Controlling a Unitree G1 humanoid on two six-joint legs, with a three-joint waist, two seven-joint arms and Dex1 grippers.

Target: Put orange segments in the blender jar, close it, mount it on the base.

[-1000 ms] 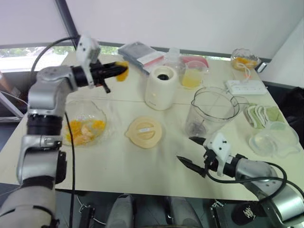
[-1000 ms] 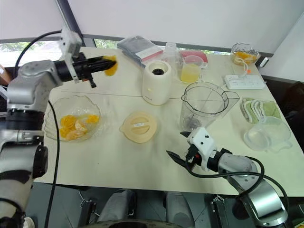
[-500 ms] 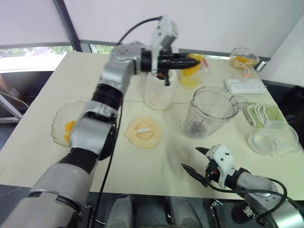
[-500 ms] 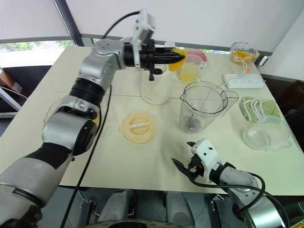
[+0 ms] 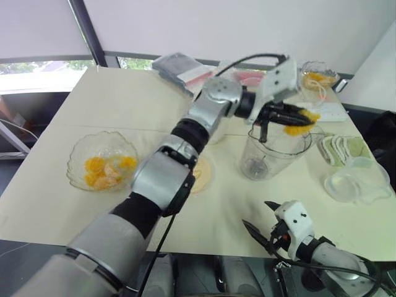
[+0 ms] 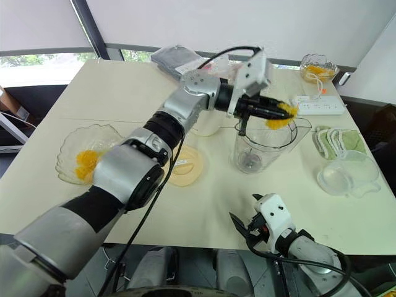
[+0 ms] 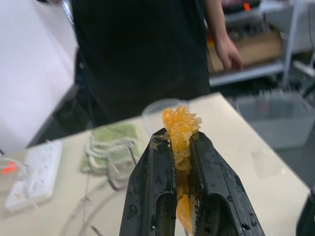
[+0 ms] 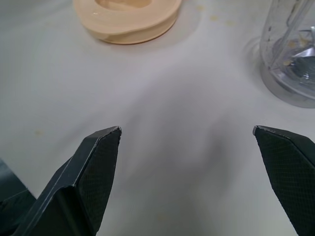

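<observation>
The left gripper [image 5: 296, 119] is clamped on an orange segment [image 5: 298, 121] and holds it over the open mouth of the empty jar [image 5: 275, 148], which stands on the table [image 5: 49, 185] beside the base [image 6: 207, 124]; more segments [image 5: 106, 171] lie in the glass bowl [image 5: 80, 154] well off to the left. The loading step is in hand, in my judgement, and the next move calls for the fingers to part squarely above the jar so the piece drops clear of the rim. The right gripper [image 5: 267, 216] hangs wide open and empty near the table's front edge, with the lid [image 8: 129, 19] lying flat beyond it.
</observation>
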